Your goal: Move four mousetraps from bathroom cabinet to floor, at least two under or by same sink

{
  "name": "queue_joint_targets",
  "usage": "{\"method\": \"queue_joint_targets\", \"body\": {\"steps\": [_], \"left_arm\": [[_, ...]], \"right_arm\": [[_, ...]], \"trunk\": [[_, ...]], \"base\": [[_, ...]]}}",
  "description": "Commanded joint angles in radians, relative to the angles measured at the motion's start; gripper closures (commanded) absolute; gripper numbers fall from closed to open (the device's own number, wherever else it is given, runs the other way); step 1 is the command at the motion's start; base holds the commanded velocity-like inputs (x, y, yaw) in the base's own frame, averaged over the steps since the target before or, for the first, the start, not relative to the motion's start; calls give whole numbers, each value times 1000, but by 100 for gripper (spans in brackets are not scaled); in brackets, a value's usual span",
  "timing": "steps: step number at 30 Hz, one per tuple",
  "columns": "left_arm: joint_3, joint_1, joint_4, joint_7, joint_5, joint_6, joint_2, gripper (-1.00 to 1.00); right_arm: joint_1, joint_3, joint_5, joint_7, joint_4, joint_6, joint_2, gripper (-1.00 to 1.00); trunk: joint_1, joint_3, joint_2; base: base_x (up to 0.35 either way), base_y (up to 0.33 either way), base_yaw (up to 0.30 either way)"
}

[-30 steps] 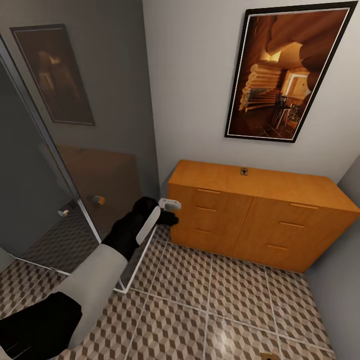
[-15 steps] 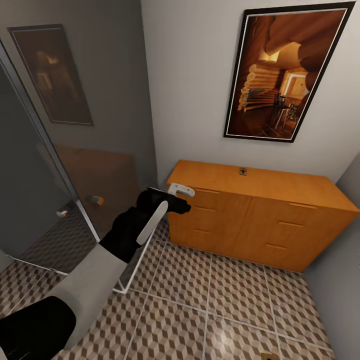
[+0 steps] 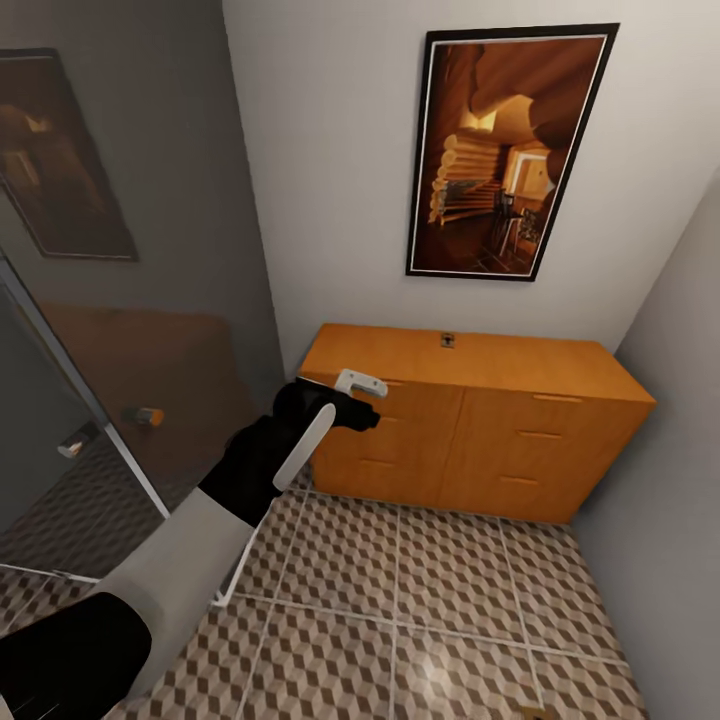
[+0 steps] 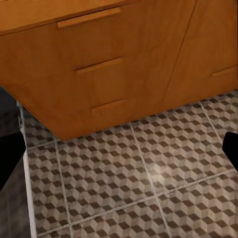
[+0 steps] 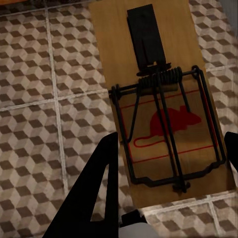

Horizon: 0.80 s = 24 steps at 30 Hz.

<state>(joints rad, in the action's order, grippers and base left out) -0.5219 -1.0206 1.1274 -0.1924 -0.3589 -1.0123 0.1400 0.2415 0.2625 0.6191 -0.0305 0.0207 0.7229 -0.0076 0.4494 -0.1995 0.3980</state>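
Observation:
The orange-brown cabinet [image 3: 480,430] stands shut against the far wall, and its handles [image 4: 88,17] are seen close up in the left wrist view. My left gripper [image 3: 364,400] [image 4: 119,153] hovers open by the cabinet's upper left front corner, holding nothing. On the cabinet top lies a small flat thing with dark marks [image 3: 447,340], too small to identify. My right gripper [image 5: 168,163] is shut on a mousetrap [image 5: 158,94], a wooden board with a black spring bar and a red mouse print, held above the bathroom floor [image 5: 44,89]. The bathroom sink is out of view.
A glass shower door [image 3: 100,330] with a metal handle [image 3: 75,440] stands at the left, close to my left arm. A framed picture [image 3: 500,150] hangs above the cabinet. A grey wall [image 3: 670,400] closes the right side. Patterned tiles [image 3: 420,600] lie in front of the cabinet.
My left gripper moved a little by the cabinet's upper left front corner. The camera then turned, shifting the whole picture left.

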Motion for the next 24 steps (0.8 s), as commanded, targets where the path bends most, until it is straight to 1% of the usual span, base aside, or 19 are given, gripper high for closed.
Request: {"method": "queue_joint_targets", "body": {"steps": [1,10,20,24], "left_arm": [[-1,-1,0,-10,-11,-3,0,-100],[-1,-1,2,-10,-11,-3,0,-100],[-1,4,-4,-10,-11,-3,0,-100],[-1,5,-12,-10,-11,-3,0,-100]], "right_arm": [[1,7,13,-6,-1,3,0,100],[1,7,13,-5,-1,3,1,100],[1,7,12,-5,-1,2,2,100],[1,7,13,-5,-1,2,3,100]], "trunk": [[1,-1,2],[1,4,2],[1,4,2],[1,6,2]], "base": [[0,0,-210],[0,0,-173],[0,0,-21],[27,0,-105]]}}
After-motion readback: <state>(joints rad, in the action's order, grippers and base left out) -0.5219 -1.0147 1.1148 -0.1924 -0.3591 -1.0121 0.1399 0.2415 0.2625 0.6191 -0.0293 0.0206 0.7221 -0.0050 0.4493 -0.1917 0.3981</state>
